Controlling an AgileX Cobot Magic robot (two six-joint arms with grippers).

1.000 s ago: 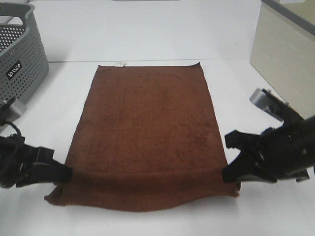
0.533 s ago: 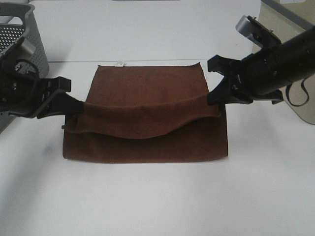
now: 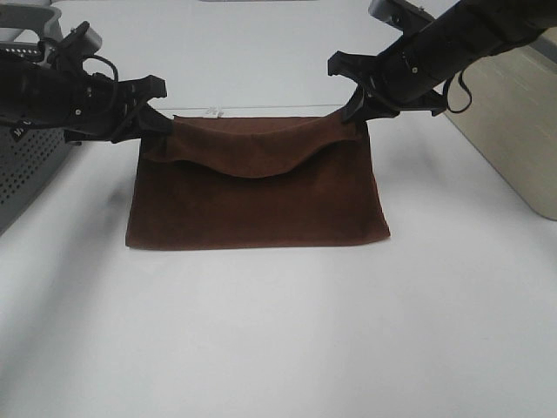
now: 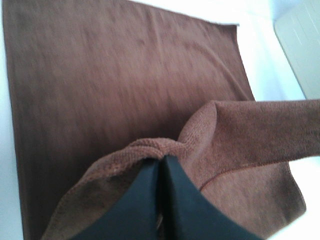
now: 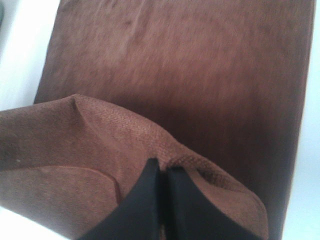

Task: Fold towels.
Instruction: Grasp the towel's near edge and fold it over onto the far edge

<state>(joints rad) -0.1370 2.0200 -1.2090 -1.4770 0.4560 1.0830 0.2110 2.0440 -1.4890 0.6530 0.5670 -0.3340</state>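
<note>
The dark reddish-brown towel (image 3: 261, 205) lies on the white table, being folded over on itself. Its near edge is held up short of the far edge and sags in the middle. My left gripper (image 3: 158, 122) is shut on the lifted left corner. My right gripper (image 3: 357, 109) is shut on the lifted right corner. The left wrist view shows the black fingers (image 4: 150, 200) pinching the towel (image 4: 120, 75). The right wrist view shows the fingers (image 5: 150, 200) pinching the towel (image 5: 175, 65) too. A small white tag (image 3: 211, 111) shows at the far edge.
A grey perforated basket (image 3: 26, 165) stands at the far left behind the left arm. A beige box (image 3: 513, 122) stands at the right edge. The white table (image 3: 278, 331) spreads in front of the towel.
Both grippers have carried the towel's near edge up and away from the camera, from the front of the table toward the far edge. The towel is now being folded in half.
</note>
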